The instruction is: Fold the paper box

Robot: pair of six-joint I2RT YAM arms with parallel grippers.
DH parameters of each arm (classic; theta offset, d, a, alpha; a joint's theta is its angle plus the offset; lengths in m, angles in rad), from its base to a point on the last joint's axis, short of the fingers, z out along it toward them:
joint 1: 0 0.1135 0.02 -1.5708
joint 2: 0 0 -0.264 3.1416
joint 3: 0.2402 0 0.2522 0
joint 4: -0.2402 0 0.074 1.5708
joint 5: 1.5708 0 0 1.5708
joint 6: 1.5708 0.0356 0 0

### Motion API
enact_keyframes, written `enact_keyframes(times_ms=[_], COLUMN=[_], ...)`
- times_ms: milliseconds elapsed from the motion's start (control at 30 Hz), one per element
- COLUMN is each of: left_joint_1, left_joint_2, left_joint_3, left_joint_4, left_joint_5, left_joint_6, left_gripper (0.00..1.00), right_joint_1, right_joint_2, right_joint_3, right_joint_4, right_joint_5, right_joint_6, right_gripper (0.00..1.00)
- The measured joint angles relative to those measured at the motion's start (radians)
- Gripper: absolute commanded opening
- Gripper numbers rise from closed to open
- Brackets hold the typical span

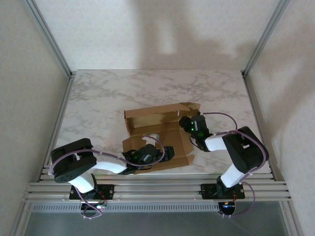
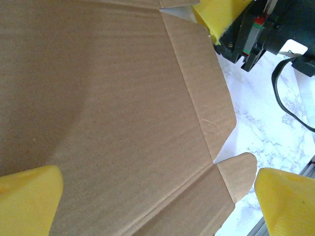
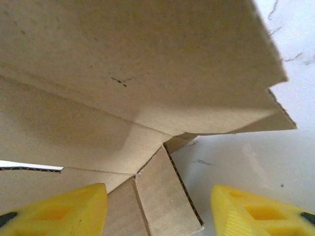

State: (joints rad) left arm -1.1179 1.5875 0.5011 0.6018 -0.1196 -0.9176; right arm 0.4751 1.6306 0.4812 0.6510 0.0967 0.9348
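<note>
— Table (image 1: 98,93) middle: the paper box (image 1: 162,129) sits there, back wall up.
— And the left gripper (image 2: 157,196)?
— Wide open over the box's 6 o'clock edge, hiding it from above.
— The right gripper (image 3: 157,189)?
— At 3 o'clock, fingers apart, a small flap between them, not pinched. Its camera cuts off most of the box.

Paper box (image 2: 123,123): brown creased panel, laid flat, with a rounded tab (image 2: 238,172) at its corner.
Left gripper (image 2: 157,201): spread wide, straddling that corner.
Tabletop (image 2: 266,128): white marble.
Right arm (image 2: 266,29): black housing, with a yellow pad (image 2: 221,14) at the panel's edge.
Cable (image 2: 285,103): black.
</note>
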Motion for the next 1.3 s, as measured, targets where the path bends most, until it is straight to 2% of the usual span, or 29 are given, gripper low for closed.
enact_keyframes(times_ms=[267, 667, 1067, 1300], left_joint_1=[-0.001, -0.001, -0.003, -0.006], left_joint_2=[0.0, 0.005, 0.014, 0.018], left_joint_3=[0.0, 0.0, 0.002, 0.003], left_joint_4=[0.0, 0.0, 0.012, 0.016], left_joint_5=[0.0, 0.0, 0.0, 0.0], left_joint_6=[0.0, 0.0, 0.003, 0.005], left_gripper=[0.99, 0.99, 0.99, 0.99], right_joint_1=[0.008, 0.057, 0.08, 0.093], right_joint_2=[0.015, -0.031, -0.021, -0.013], right_joint_3=[0.005, 0.01, 0.073, 0.17], right_joint_4=[0.05, 0.045, 0.01, -0.159], right_joint_5=[-0.048, -0.045, -0.1, -0.078], right_joint_6=[-0.009, -0.07, -0.113, -0.121], right_gripper=[0.47, 0.47, 0.46, 0.46])
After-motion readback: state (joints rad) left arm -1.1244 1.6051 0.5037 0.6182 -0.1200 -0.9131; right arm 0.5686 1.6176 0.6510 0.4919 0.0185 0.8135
